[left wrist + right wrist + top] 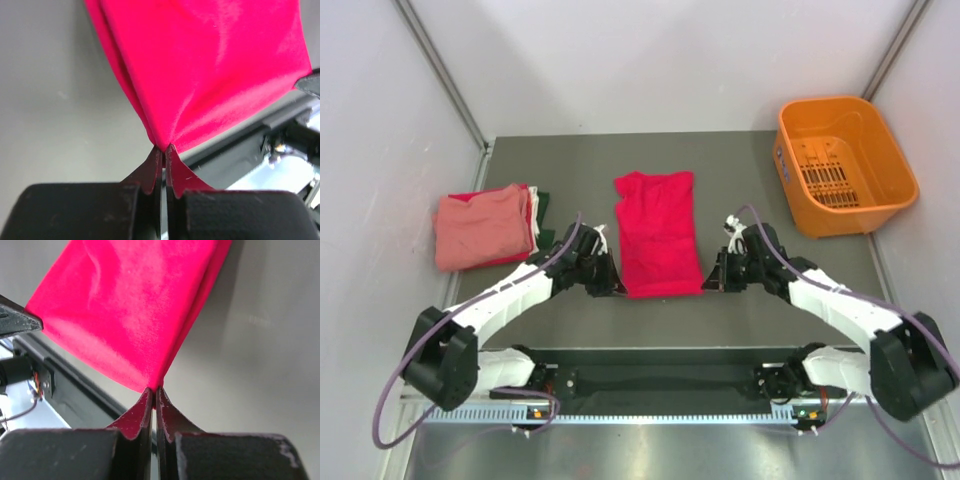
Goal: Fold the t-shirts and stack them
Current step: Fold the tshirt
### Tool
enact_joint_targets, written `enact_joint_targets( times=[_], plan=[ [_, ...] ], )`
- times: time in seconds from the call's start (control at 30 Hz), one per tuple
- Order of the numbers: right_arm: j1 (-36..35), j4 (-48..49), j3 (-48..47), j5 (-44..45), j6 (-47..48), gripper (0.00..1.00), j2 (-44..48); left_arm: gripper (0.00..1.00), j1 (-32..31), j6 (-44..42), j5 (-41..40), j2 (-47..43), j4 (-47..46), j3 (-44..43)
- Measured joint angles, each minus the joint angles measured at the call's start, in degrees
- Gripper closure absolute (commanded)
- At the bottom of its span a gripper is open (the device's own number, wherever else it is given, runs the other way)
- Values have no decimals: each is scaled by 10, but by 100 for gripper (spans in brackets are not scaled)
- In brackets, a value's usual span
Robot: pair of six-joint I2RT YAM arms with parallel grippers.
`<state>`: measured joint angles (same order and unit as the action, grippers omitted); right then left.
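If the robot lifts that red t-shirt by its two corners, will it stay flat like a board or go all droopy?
Probably droopy: the red t-shirt puckers into soft folds where the left gripper and right gripper pinch its near corners. It looks like light, thin cloth, so the middle would likely sag between them.

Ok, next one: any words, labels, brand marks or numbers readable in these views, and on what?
No text can be read in any view.
Pale patch, perhaps a sticker, on the side wall of the orange basket: too small and blurred to read.
Red t-shirt: no print or tag shows, overhead or in either wrist view.
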<state>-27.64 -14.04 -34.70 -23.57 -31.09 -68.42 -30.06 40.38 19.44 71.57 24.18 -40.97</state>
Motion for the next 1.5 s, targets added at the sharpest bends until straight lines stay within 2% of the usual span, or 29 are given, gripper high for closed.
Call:
enact_joint_targets(
  times=[0.1, 0.23, 0.43, 0.6, 0.9, 1.23, 1.5],
  plan=[
    [-5, -47, 24, 11, -1, 100, 92, 100, -38, 17, 3, -47, 28, 1],
    [-7, -110, 16, 31, 0, 100, 159, 100, -46, 29, 5, -97, 68, -15],
    [-8, -163, -63, 68, 12, 100, 169, 100, -46, 32, 4, -115, 84, -87],
    [-8, -176, -102, 89, 22, 100, 153, 100, -45, 31, 4, -105, 90, -99],
    [5, -173, -158, 101, 45, 100, 35, 100, 50, 15, 61, -5, 82, -125],
    [55, -155, -312, 83, 70, 100, -121, 100, 125, -5, 95, 122, 68, -264],
    [95, -149, -469, 48, 81, 100, -288, 100, 167, -12, 96, 274, 58, -404]
  ],
)
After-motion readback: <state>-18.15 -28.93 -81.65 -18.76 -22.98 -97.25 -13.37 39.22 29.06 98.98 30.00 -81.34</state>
